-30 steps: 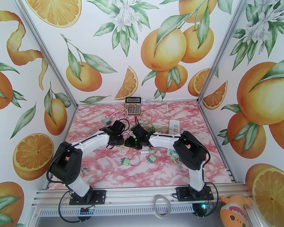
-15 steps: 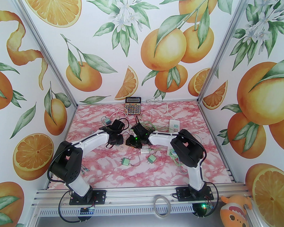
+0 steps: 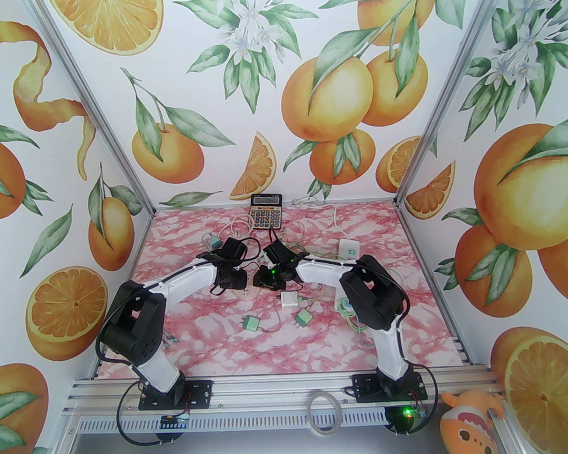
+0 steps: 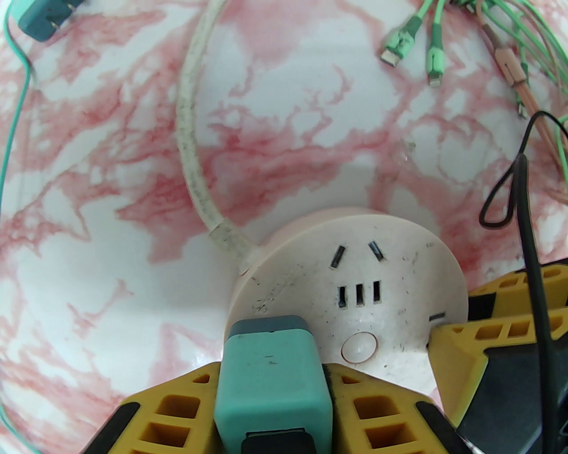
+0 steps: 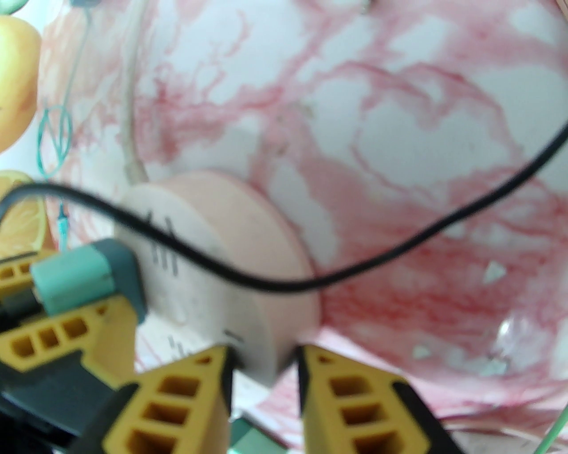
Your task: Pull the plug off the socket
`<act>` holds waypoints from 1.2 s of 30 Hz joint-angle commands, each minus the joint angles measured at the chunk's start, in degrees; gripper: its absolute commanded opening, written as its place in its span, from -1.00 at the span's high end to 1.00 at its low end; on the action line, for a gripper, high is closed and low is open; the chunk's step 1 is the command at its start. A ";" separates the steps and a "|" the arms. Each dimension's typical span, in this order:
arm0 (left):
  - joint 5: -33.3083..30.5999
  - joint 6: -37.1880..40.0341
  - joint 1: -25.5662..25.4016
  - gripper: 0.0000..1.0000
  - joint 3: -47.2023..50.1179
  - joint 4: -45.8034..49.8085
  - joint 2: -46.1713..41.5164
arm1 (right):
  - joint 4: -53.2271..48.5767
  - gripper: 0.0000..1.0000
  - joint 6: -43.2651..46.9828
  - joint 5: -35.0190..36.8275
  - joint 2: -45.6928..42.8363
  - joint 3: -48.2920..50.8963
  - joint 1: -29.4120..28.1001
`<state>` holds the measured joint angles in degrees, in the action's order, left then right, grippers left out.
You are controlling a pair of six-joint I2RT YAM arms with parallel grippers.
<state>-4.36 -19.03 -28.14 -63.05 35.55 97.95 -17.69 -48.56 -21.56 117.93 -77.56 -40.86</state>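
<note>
A round pink-and-white socket [image 4: 377,266] sits mid-table, its white cord [image 4: 188,133] running away from it. A teal plug [image 4: 270,368] stands in the socket's face. My left gripper [image 4: 273,377] is shut on that plug, one yellow finger [image 4: 177,412] on each side. My right gripper [image 5: 264,354] is shut on the socket's [image 5: 266,248] rim, and here the socket looks tilted, with the plug [image 5: 75,275] at its left. From above, the left gripper [image 3: 232,282] and the right gripper [image 3: 263,281] meet over the socket [image 3: 247,294].
A calculator [image 3: 266,212] lies at the back and a white power strip [image 3: 348,249] at back right. A white adapter [image 3: 289,299], two green plugs [image 3: 251,323] [image 3: 303,317] and tangled green cables [image 3: 348,312] lie nearby. A black wrist cable [image 5: 355,266] crosses the right wrist view.
The right arm has drawn slightly toward the back of the table, uncovering more of the white adapter. The left arm has shifted slightly back with it, and the socket has moved a little.
</note>
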 commanded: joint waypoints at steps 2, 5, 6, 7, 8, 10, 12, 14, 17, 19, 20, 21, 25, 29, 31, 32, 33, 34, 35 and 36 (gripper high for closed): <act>2.45 1.17 -0.42 0.51 -0.64 0.39 0.88 | -4.76 0.41 1.75 3.81 3.40 -0.44 -0.30; 1.66 0.54 -0.41 0.62 -1.45 1.57 -0.68 | -5.30 0.41 2.14 4.49 3.36 0.17 -0.35; 1.48 0.34 -0.41 0.64 -1.67 1.77 -1.28 | -5.45 0.41 2.23 4.59 3.36 0.34 -0.31; 1.61 0.08 -0.34 0.66 -1.73 1.95 -2.06 | -5.61 0.41 2.32 4.83 3.36 0.50 -0.33; 1.79 -0.39 -0.20 0.67 -1.82 2.07 -2.83 | -5.77 0.41 2.41 5.01 3.27 0.69 -0.35; 2.39 -1.15 0.16 0.68 -1.72 2.15 -4.23 | -6.33 0.41 2.57 5.54 3.14 0.89 -0.36; 3.40 -2.25 1.07 0.69 -1.19 1.99 -5.54 | -6.57 0.41 2.72 5.87 2.87 1.09 -0.33; 4.54 -2.93 2.03 0.71 -0.72 1.80 -6.63 | -6.80 0.41 2.82 6.09 2.59 1.26 -0.30; 4.49 -2.77 2.20 0.70 -0.89 2.27 -7.38 | -6.95 0.41 3.02 6.18 2.39 1.48 -0.30; 4.83 -2.70 2.17 0.70 -0.96 2.40 -7.25 | -6.93 0.41 3.10 6.01 2.39 1.48 -0.31; 4.95 -2.77 2.21 0.70 -0.93 2.42 -7.12 | -6.91 0.41 3.07 5.94 2.39 1.45 -0.31; 4.99 -2.85 2.22 0.71 -0.87 2.35 -7.01 | -6.84 0.41 2.99 5.93 2.33 1.45 -0.32; 5.09 -2.90 2.21 0.70 -0.52 2.09 -6.81 | -6.91 0.41 3.02 5.92 2.31 1.45 -0.34; 1.56 -2.79 0.77 0.71 -0.29 2.77 -4.73 | -7.48 0.41 3.28 6.08 2.66 0.60 -0.76; -2.18 -2.34 -0.66 0.71 -0.95 3.80 -3.97 | -7.75 0.41 3.38 6.26 2.82 0.18 -1.00; -3.89 -2.18 -1.40 0.71 -1.37 4.48 -3.62 | -7.85 0.41 3.38 6.27 2.89 0.00 -1.13; -5.58 -2.03 -2.22 0.73 -1.99 5.31 -2.86 | -7.89 0.41 3.31 6.27 3.07 -0.06 -1.19; -7.36 -1.76 -3.10 0.76 -2.52 5.90 -2.24 | -7.91 0.41 3.20 6.28 3.25 -0.18 -1.30; -8.47 -1.74 -3.81 0.76 -2.90 6.50 -1.71 | -7.91 0.41 3.16 6.31 3.34 -0.34 -1.37; -9.64 -1.74 -4.55 0.76 -3.29 6.96 -1.02 | -8.04 0.41 3.06 6.18 3.52 -0.39 -1.44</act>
<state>-9.58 -21.04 -30.70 -63.86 39.29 95.77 -19.53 -46.00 -20.53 118.08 -78.74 -42.00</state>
